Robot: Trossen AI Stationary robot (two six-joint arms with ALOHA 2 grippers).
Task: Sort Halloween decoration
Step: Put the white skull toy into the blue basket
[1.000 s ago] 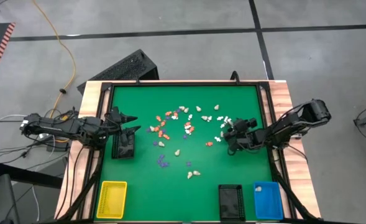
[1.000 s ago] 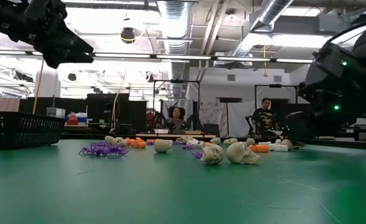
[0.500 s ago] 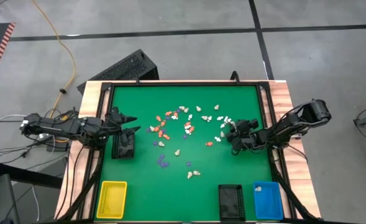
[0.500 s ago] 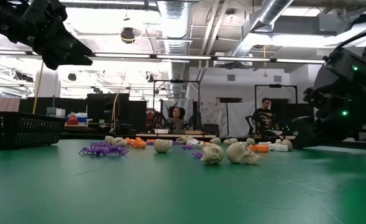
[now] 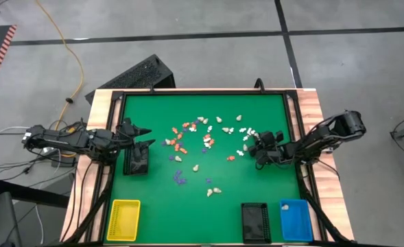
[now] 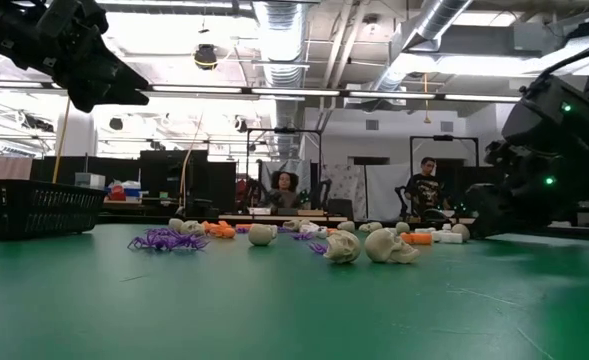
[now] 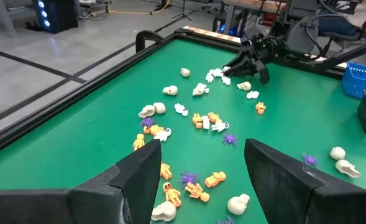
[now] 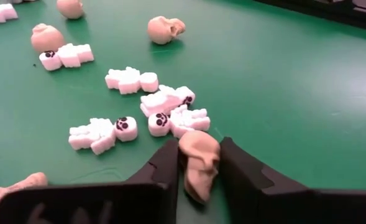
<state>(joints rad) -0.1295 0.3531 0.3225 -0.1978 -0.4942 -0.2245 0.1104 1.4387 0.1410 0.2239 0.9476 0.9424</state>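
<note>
Since a second ago your right gripper [image 5: 258, 147] has sunk a little to the mat and drawn its jaws in; they are now pinched on a cream-beige skull [image 8: 199, 163], seen in the right wrist view wedged between the two fingers at mat level. Just beyond the fingertips lies a cluster of white skeleton figurines [image 8: 168, 112], almost touching the held piece, with more beige skulls [image 8: 164, 29] farther off.

The rest of the Halloween decoration [image 5: 205, 147] is strewn across the middle of the green mat [image 5: 160, 206]: orange, white, beige and purple pieces, some close together. Your left gripper [image 5: 137, 136] waits at the mat's left side over a black basket [image 5: 136, 162], fingers spread wide.

Judge these pieces as very light, hard and smooth, so they will likely skate or pop out under an off-centre squeeze. Take each across its broadest part, squarely between the pads, and lift straight so the neighbouring skeletons aren't dragged along. The yellow tray [image 5: 123, 219], black tray [image 5: 254, 223] and blue tray [image 5: 295, 220] sit along the near edge.
</note>
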